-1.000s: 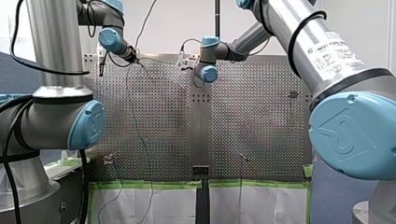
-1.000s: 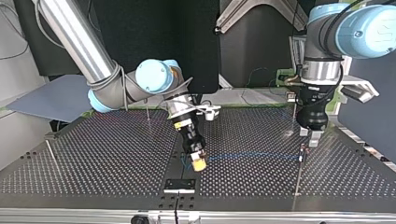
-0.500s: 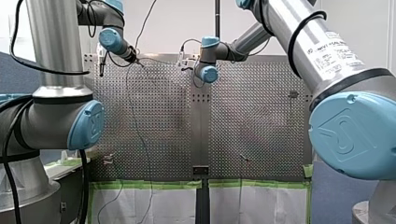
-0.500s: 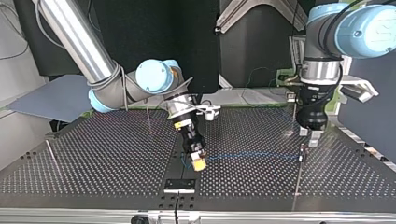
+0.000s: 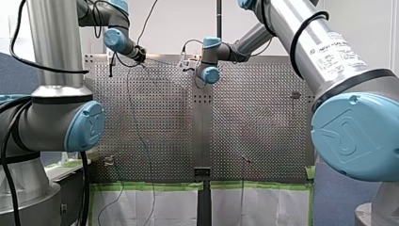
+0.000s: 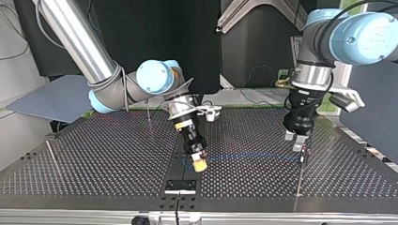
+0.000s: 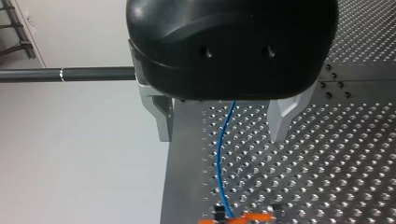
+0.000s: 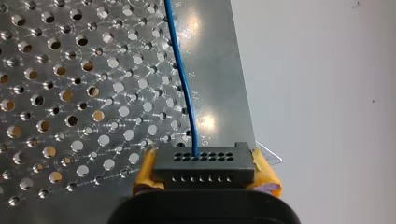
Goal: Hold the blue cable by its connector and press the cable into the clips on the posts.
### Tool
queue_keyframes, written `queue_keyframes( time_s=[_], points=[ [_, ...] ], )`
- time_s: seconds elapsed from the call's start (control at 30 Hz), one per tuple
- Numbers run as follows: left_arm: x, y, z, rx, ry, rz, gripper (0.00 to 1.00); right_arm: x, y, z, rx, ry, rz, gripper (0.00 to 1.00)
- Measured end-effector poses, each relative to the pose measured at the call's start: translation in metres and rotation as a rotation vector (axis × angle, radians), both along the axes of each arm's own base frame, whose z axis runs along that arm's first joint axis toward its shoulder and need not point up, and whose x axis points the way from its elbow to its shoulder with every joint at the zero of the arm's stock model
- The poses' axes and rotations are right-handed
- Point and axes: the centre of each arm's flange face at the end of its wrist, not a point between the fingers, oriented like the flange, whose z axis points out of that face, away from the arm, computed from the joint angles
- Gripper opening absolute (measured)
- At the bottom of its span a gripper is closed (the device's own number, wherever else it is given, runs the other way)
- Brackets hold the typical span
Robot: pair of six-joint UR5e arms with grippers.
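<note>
Right wrist view: the right end effector (image 8: 205, 176) is closed on the connector (image 8: 204, 161), with its yellow pads (image 8: 267, 175) bearing on the connector's two short ends. The blue cable (image 8: 181, 79) leaves the connector's face and runs straight ahead, away from the end effector, low over the perforated worktop (image 8: 70, 93).

Left wrist view: the left end effector (image 7: 223, 123) stands wide and holds nothing. Its metal fingers (image 7: 285, 116) straddle the cable, one on each side, without touching it. The cable leads on to the orange clip on the post, at the picture's bottom edge.

Top view: the cable forms a nearly straight line from the connector to a thin post (image 6: 299, 180). The left end effector is at the end of that line far from the connector, just beside the post's top. The clip (image 6: 305, 149) there is too small to read, so it cannot be told whether the cable is seated.

Governing relation: the cable's long axis runs from the connector to the post and passes between the left fingers. The left arm is the nearer to the post; the right arm, at the connector, is well apart from it.

Judged procedure:
- Right arm: hold the connector so the line is taut.
- Left arm: descend on the cable beside the post and press it into the clip.

Caution: a press off the cable's axis would likely push the cable past the clip.
</note>
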Motion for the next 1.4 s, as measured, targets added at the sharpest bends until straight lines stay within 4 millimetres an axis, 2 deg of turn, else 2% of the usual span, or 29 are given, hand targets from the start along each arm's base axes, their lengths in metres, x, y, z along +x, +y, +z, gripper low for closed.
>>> queue_keyframes(
  time_s=[0.2,0.5,0.77,1.4],
  points=[
    [0.009,-0.007,0.006,-0.003,-0.006,0.012,1.00,0.000,0.000,-0.001,0.001,0.000,0.004,0.00],
    [0.028,-0.024,-0.008,-0.001,0.003,0.023,1.00,0.000,0.000,-0.002,0.003,0.001,0.004,0.00],
    [0.049,-0.036,-0.007,-0.019,-0.025,0.053,1.00,0.001,0.000,-0.003,0.004,0.002,0.004,0.00],
    [0.077,-0.047,-0.002,-0.036,-0.038,0.093,1.00,0.001,0.000,-0.003,0.004,0.004,0.004,0.00]
  ],
)
